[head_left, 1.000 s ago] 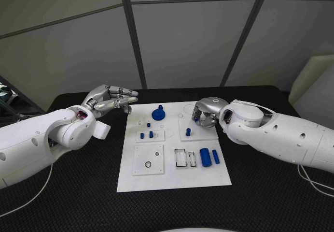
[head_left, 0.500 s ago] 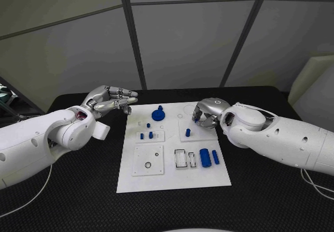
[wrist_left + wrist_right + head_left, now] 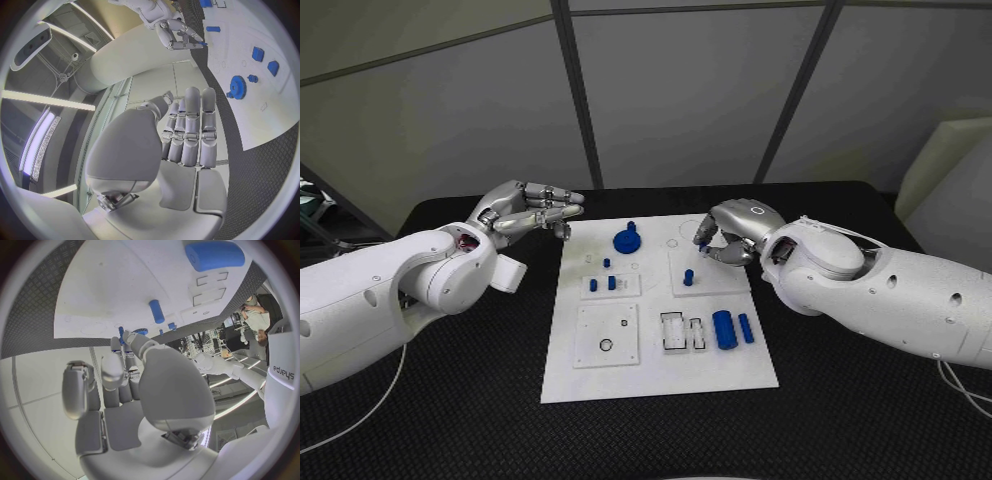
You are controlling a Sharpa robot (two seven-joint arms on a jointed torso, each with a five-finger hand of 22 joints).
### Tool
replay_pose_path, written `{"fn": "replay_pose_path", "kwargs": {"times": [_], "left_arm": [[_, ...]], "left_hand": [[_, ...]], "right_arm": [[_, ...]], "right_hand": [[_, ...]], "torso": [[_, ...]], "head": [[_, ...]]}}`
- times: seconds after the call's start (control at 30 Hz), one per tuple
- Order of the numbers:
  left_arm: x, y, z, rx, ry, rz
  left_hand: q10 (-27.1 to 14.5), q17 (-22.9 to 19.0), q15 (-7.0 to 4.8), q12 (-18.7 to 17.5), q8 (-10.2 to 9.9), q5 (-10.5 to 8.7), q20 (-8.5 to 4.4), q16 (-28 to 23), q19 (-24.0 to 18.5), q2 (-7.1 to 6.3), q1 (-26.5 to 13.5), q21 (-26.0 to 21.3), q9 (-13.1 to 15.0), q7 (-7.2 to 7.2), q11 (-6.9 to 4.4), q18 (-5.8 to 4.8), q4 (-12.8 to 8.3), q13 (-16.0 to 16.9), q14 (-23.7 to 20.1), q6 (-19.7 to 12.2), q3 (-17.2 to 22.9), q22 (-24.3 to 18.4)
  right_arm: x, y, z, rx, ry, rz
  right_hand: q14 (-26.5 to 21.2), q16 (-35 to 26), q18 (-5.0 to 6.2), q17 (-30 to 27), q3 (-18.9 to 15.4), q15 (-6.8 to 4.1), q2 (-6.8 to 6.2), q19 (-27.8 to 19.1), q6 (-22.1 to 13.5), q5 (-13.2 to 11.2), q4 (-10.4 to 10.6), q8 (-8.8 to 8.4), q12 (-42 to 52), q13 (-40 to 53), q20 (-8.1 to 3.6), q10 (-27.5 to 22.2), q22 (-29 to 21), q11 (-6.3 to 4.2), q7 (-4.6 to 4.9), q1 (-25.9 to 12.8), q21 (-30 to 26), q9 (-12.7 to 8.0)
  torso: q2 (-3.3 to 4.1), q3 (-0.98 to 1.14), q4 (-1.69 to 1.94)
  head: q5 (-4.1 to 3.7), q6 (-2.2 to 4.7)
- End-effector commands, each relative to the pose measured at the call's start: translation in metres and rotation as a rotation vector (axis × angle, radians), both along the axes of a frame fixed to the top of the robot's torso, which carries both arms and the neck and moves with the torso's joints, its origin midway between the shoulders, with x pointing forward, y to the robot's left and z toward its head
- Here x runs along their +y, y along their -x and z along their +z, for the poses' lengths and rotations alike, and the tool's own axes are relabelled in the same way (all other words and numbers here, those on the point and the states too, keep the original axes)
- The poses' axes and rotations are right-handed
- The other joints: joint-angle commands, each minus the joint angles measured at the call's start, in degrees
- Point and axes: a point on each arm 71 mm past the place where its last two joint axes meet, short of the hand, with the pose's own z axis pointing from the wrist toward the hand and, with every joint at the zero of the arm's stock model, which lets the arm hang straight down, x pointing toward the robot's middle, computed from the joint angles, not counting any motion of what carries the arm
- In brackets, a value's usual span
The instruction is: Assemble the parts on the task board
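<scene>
Task board (image 3: 661, 375) lies between robot hands; right robot hand (image 3: 728, 238) pinches small blue peg (image 3: 702, 249), likely for insertion; left robot hand (image 3: 528, 210) curled, holding nothing, just beside board.

The task board (image 3: 661, 370) is a white rectangular plate lying flat in the middle of the black table, its long side running near to far. At its far end lies a blue gear-like disc (image 3: 627, 240) with a small peg (image 3: 633, 222) just beyond it, and left of centre stand three small blue pegs (image 3: 604, 281) (one farther, two nearer). Near the right edge a thick blue cylinder (image 3: 726, 329) and a thinner blue rod (image 3: 747, 328) lie side by side, lengthwise.
</scene>
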Motion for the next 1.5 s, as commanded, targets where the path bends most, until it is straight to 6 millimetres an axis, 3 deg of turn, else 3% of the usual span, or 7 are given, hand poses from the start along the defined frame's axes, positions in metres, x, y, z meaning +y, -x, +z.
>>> {"fn": "replay_pose_path", "kwargs": {"times": [0.03,0.33,0.47,0.6,0.93,1.2,1.5], "left_arm": [[-0.001,0.000,0.001,0.000,0.023,-0.011],[-0.004,-0.001,0.001,0.006,0.039,-0.011],[-0.007,-0.002,0.001,0.007,0.044,-0.015],[-0.011,-0.003,0.001,0.007,0.047,-0.019],[-0.019,-0.004,0.000,0.008,0.054,-0.032],[-0.021,-0.005,0.000,0.009,0.055,-0.037],[-0.021,-0.005,-0.001,0.010,0.055,-0.039]], "left_hand": [[0.0,-0.1,0.20,-0.2,-0.2,0.26,-0.07,-0.2,-0.4,0.17,-0.3,-0.3,0.1,0.29,0.42,0.14,-0.1,0.0,-0.2,0.1,0.0,-0.1],[0.0,-0.1,0.20,-0.2,-0.2,0.26,-0.07,-0.2,-0.4,0.17,-0.3,-0.3,0.1,0.29,0.42,0.14,-0.1,0.0,-0.2,0.1,0.0,-0.1],[0.0,-0.1,0.22,-0.2,-0.3,0.26,-0.06,-0.4,-0.4,0.15,-0.4,-0.4,0.1,0.31,0.45,0.14,-0.1,0.0,-0.2,0.1,0.0,-0.1],[0.0,-0.1,0.22,-0.2,-0.3,0.26,-0.06,-0.4,-0.4,0.15,-0.4,-0.4,0.1,0.31,0.45,0.14,-0.1,0.0,-0.2,0.1,0.0,-0.1],[0.0,-0.2,0.24,-0.2,-0.3,0.26,-0.04,-0.4,-0.4,0.17,-0.4,-0.5,0.1,0.30,0.45,0.14,-0.1,0.0,-0.1,0.1,0.0,-0.2],[0.0,-0.2,0.24,-0.2,-0.3,0.26,-0.04,-0.4,-0.4,0.17,-0.4,-0.5,0.1,0.30,0.45,0.14,-0.1,0.0,-0.1,0.1,0.0,-0.2],[-0.1,-0.2,0.26,-0.2,-0.4,0.26,-0.02,-0.5,-0.4,0.21,-0.5,-0.5,0.1,0.29,0.46,0.13,-0.1,0.0,-0.1,0.1,0.0,-0.2]], "right_arm": [[0.007,0.008,0.008,-0.025,-0.063,0.027],[0.050,0.034,0.019,0.003,-0.148,0.160],[0.074,0.045,0.015,0.033,-0.172,0.224],[0.093,0.052,0.003,0.076,-0.180,0.265],[0.118,0.059,-0.032,0.170,-0.146,0.307],[0.123,0.063,-0.047,0.202,-0.096,0.313],[0.124,0.064,-0.052,0.207,-0.078,0.312]], "right_hand": [[0.5,0.0,-0.70,0.0,0.0,-0.26,-0.02,2.2,0.3,0.3,-0.5,0.03,0.0,-0.1,-0.38,0.4,8.2,0.00,0.02,-0.5,0.3,0.1],[0.5,0.0,-0.72,-0.1,0.1,-0.27,-0.09,2.2,0.3,0.3,-0.7,-0.06,-0.1,-0.2,-0.41,0.4,8.3,0.01,0.03,-0.5,0.4,0.0],[0.5,-0.1,-0.71,-0.2,0.1,-0.27,-0.08,2.2,0.2,0.3,-0.9,-0.17,-0.2,-0.3,-0.43,0.3,8.3,0.05,0.07,-0.6,0.3,0.0],[0.5,-0.1,-0.70,-0.2,0.3,-0.25,-0.01,2.2,0.1,0.4,-1.0,-0.29,-0.2,-0.4,-0.43,0.2,8.2,0.09,0.11,-0.7,0.3,0.0],[0.7,0.3,-0.80,0.1,0.5,-0.18,0.12,2.4,-0.2,0.4,-1.4,-0.59,-0.3,-0.7,-0.41,-0.1,8.6,0.22,0.24,-0.9,0.6,-0.1],[0.7,0.3,-0.80,0.1,0.5,-0.18,0.12,2.4,-0.2,0.4,-1.4,-0.59,-0.3,-0.7,-0.41,-0.1,8.6,0.22,0.24,-0.9,0.6,-0.1],[0.7,0.4,-0.82,0.2,0.6,-0.17,0.14,2.4,-0.2,0.4,-1.4,-0.64,-0.3,-0.7,-0.40,-0.1,8.7,0.25,0.27,-1.0,0.7,-0.1]], "torso": [[0.08,0.00,-0.05],[0.16,-0.02,0.14],[0.07,-0.10,0.17],[0.12,-0.09,0.15],[0.26,-0.11,0.08],[0.21,-0.07,0.01],[0.14,-0.05,0.07]], "head": [[0.37,0.11],[2.35,0.10],[4.38,-0.39],[5.96,-0.97],[8.61,-2.04],[9.61,-3.03],[9.93,-3.69]]}}
